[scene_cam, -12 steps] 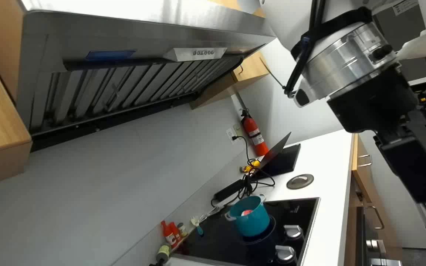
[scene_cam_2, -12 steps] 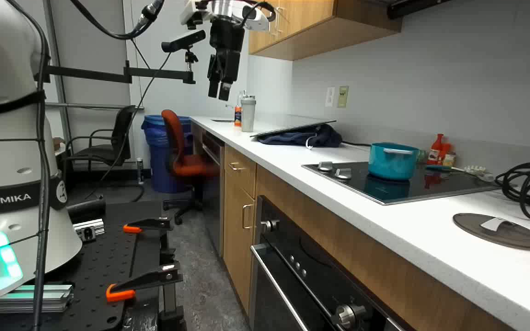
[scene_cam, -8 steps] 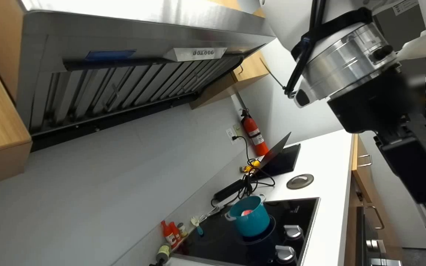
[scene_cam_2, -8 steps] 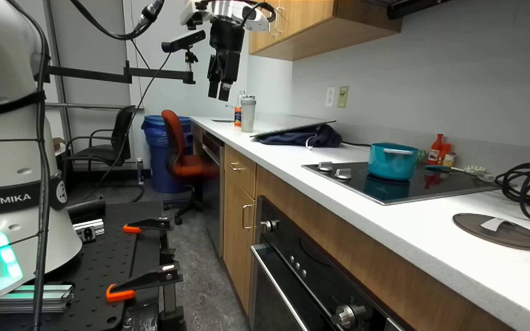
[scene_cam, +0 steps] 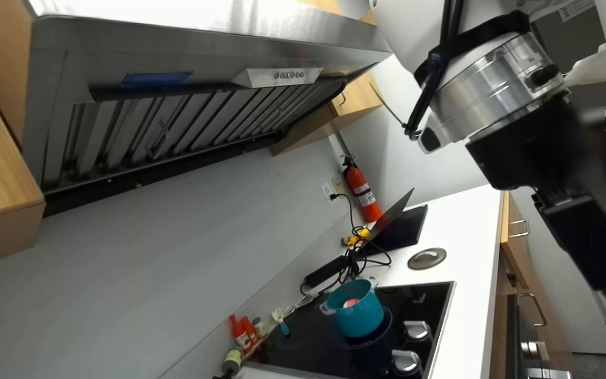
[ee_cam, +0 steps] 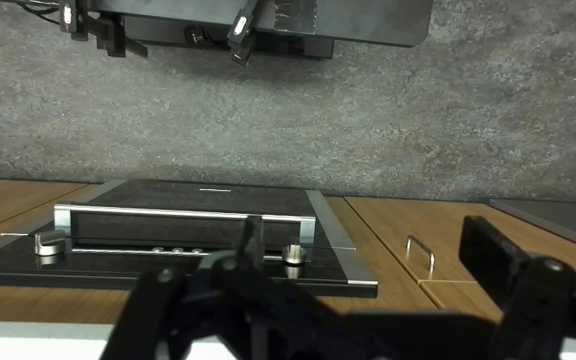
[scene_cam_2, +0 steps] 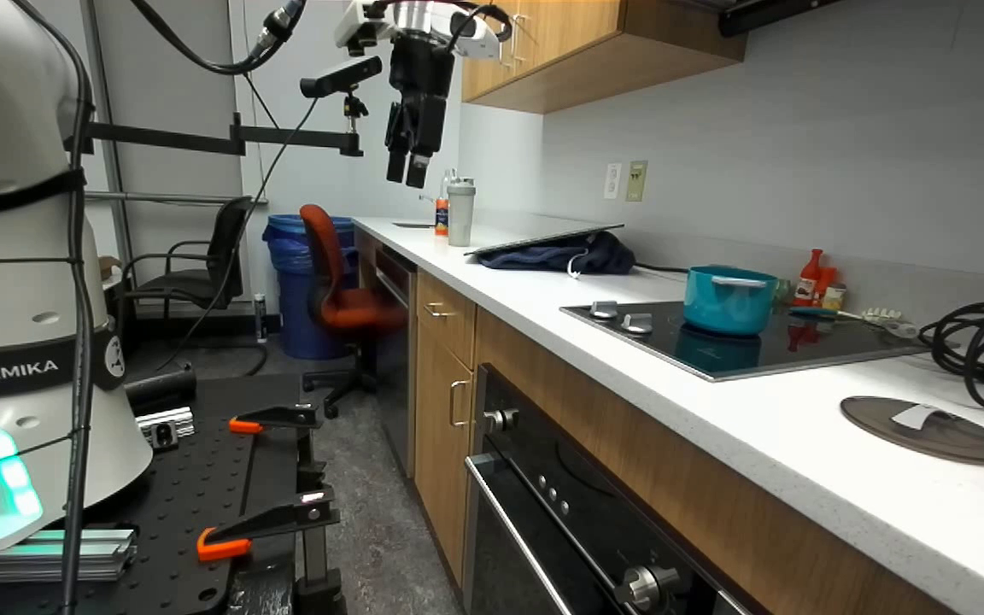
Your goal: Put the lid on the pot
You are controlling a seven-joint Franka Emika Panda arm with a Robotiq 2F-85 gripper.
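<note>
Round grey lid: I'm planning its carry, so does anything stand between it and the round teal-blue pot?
Nothing visible stands between the lid and the pot; the tangled black cable lies beside that path, toward the grey wall.

A range hood (scene_cam: 198, 63), cooktop (scene_cam_2: 799, 354), oven (scene_cam_2: 573, 517) and wooden cabinets (scene_cam_2: 436, 401) mark this as a kitchen.

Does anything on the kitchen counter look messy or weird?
Yes, the black cord lies in tangled loops on the white countertop, close to the cooktop. It looks out of place so near where people cook. The lid lies there too, off the teal pot. I can't see any spill or damage.
</note>
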